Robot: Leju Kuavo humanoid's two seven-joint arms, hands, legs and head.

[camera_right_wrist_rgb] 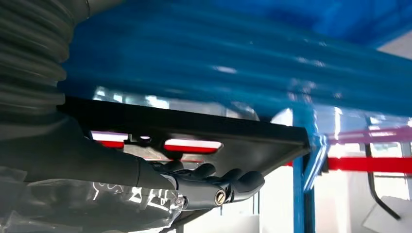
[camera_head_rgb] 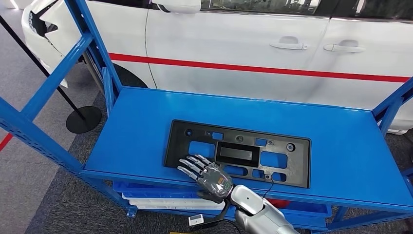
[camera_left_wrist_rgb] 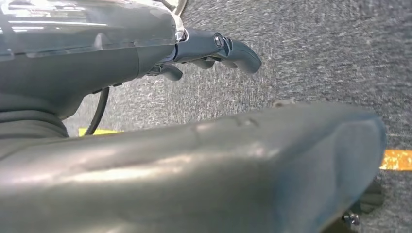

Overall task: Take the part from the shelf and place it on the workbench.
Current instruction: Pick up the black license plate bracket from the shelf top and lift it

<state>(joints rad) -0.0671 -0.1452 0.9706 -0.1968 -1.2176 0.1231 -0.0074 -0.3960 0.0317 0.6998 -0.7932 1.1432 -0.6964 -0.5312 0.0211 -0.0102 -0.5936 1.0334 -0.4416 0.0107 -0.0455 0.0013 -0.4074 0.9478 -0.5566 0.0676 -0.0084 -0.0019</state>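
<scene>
The part, a flat black plastic plate with several cut-outs, lies on the top level of the blue shelf, near its front edge. My right hand reaches over that edge. Its spread fingers rest flat on the plate's front left area, and the thumb sits down by the shelf's front lip. In the right wrist view the dark fingers lie against the black plate, with the white car and its red stripe behind it. My left hand hangs over the grey carpet, fingers loosely bent and holding nothing.
A white car with a red stripe stands close behind the shelf. Blue slanted uprights frame the left side. A black stand base sits on the floor there. A lower level holds white flat items. A yellow floor line crosses the carpet.
</scene>
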